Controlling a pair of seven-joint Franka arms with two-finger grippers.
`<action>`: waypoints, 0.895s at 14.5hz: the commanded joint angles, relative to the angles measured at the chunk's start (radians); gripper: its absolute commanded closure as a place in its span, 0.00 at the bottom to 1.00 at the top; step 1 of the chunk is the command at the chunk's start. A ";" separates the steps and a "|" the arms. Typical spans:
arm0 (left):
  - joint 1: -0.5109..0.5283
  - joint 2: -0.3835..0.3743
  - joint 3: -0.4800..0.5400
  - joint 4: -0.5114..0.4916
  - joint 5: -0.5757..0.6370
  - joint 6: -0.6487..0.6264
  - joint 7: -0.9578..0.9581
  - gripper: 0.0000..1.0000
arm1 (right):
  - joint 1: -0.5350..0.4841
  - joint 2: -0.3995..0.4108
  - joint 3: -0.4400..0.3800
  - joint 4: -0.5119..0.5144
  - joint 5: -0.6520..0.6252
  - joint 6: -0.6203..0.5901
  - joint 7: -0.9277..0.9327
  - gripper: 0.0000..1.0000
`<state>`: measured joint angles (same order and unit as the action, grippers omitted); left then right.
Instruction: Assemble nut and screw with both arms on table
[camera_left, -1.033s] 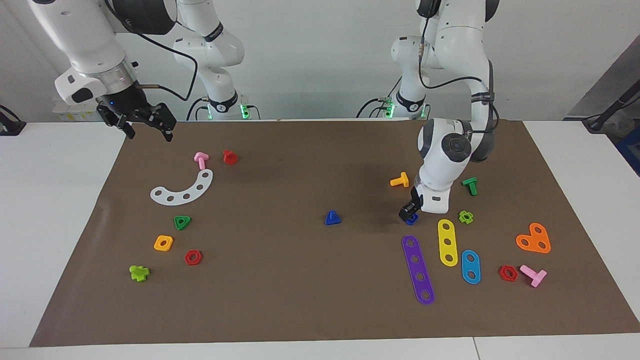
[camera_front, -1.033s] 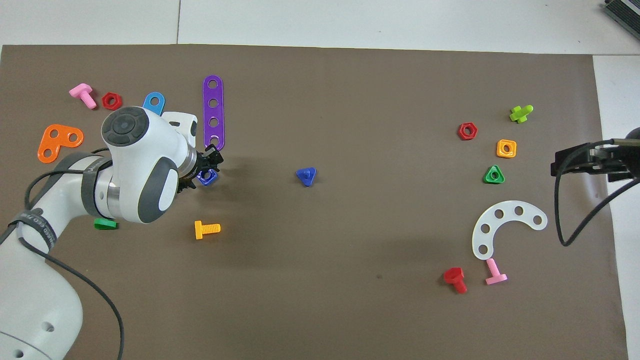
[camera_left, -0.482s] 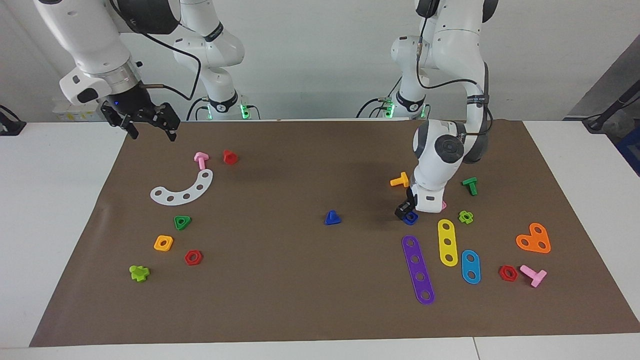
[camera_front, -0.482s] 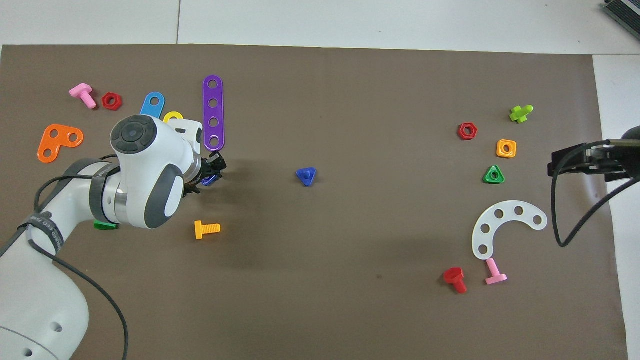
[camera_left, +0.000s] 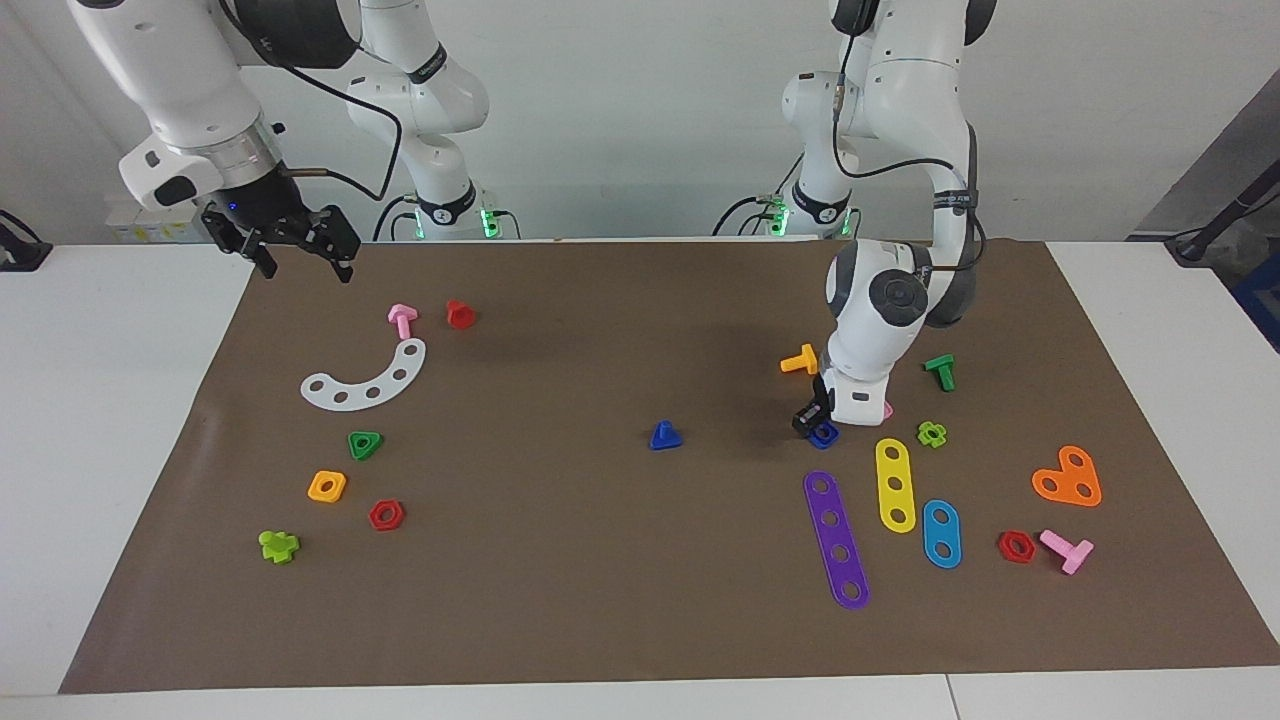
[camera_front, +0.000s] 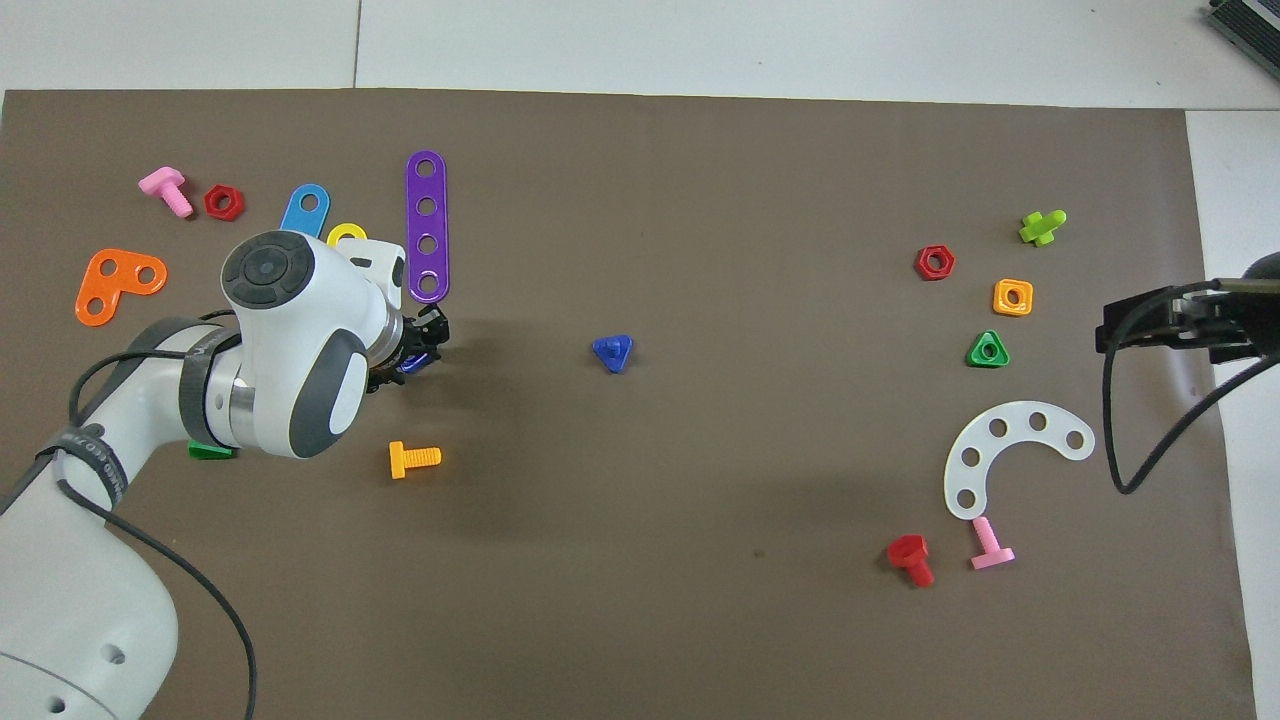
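The blue nut (camera_left: 824, 434) (camera_front: 411, 361) lies on the brown mat (camera_left: 600, 600) (camera_front: 700, 200) of the table, toward the left arm's end. My left gripper (camera_left: 815, 426) (camera_front: 415, 352) is down on it, its black fingers still closing around the nut; the arm's wrist hides most of the nut from above. The dark blue screw (camera_left: 665, 436) (camera_front: 612, 352), with its triangular head, rests alone near the mat's middle. My right gripper (camera_left: 300, 262) (camera_front: 1106, 328) hangs open and empty over the mat's edge at the right arm's end.
Around the nut lie an orange bolt (camera_left: 799, 361), a purple strip (camera_left: 836, 540), a yellow strip (camera_left: 894, 484) and a green bolt (camera_left: 940, 371). At the right arm's end are a white arc (camera_left: 366, 378), a green triangular nut (camera_left: 365, 444) and an orange-yellow square nut (camera_left: 327, 486).
The left gripper's fingers have drawn in around the blue nut and the wrist has shifted a little. The right gripper stayed still.
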<state>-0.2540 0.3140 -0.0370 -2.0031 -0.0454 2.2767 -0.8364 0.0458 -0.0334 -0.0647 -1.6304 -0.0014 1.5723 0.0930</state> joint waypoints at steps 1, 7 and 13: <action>-0.014 -0.015 0.014 -0.028 0.015 0.029 0.006 0.54 | -0.010 -0.011 0.005 -0.012 0.012 0.002 -0.024 0.00; -0.014 0.016 0.012 0.055 0.041 0.021 0.031 0.70 | -0.010 -0.011 0.006 -0.012 0.012 0.002 -0.024 0.00; -0.109 0.088 0.009 0.259 0.076 -0.023 0.147 0.73 | -0.010 -0.011 0.005 -0.012 0.012 0.002 -0.024 0.00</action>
<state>-0.3113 0.3458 -0.0404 -1.8457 0.0043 2.2884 -0.7335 0.0458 -0.0334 -0.0647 -1.6305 -0.0014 1.5723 0.0930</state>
